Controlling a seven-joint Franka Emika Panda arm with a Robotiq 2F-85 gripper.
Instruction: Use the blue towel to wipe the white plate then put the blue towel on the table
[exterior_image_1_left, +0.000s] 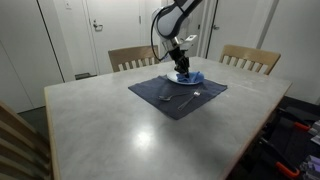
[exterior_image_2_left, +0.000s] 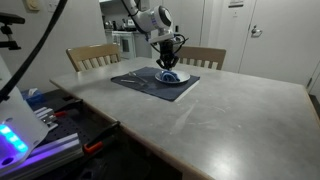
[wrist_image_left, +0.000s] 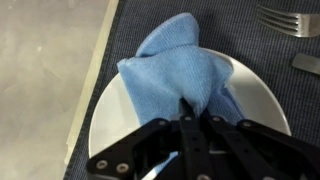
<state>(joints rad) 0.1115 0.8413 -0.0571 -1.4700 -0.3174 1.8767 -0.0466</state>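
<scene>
The blue towel (wrist_image_left: 172, 70) lies bunched on the white plate (wrist_image_left: 108, 118), which sits on a dark placemat (wrist_image_left: 110, 40). My gripper (wrist_image_left: 196, 108) is shut on the towel, pinching its fabric between the fingers just above the plate. In both exterior views the gripper (exterior_image_1_left: 181, 66) (exterior_image_2_left: 168, 66) is low over the plate (exterior_image_1_left: 186, 80) (exterior_image_2_left: 172, 77) at the far side of the table, with the towel (exterior_image_1_left: 192, 76) (exterior_image_2_left: 172, 73) under it.
A fork (wrist_image_left: 288, 18) and another utensil (wrist_image_left: 306, 62) lie on the placemat (exterior_image_1_left: 176, 95) beside the plate. The grey table (exterior_image_1_left: 120, 125) has wooden chairs (exterior_image_1_left: 130, 57) (exterior_image_1_left: 250, 57) at its far side. A cart with gear (exterior_image_2_left: 30, 130) stands by the table's edge.
</scene>
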